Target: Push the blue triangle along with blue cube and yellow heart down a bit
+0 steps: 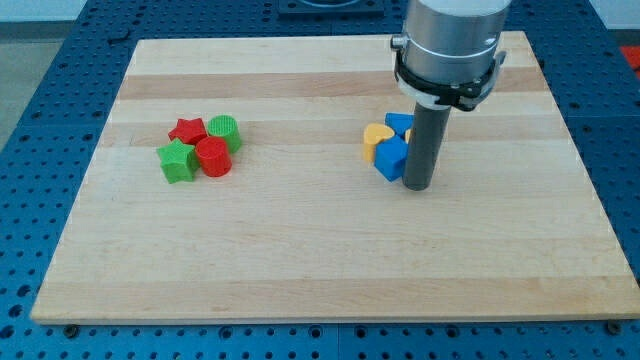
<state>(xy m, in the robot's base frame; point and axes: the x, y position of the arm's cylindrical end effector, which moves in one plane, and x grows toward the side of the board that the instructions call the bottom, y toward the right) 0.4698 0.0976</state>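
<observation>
My tip stands touching the right side of the blue cube, with the yellow heart and blue triangle packed just behind it. Below this cluster the table lies open to its bottom edge. Well apart on the view's left sit the red star, green cylinder, green star and red cylinder, clustered together.

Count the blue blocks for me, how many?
2: the blue cube just left of my tip, the blue triangle above it. The rod may hide more.
</observation>
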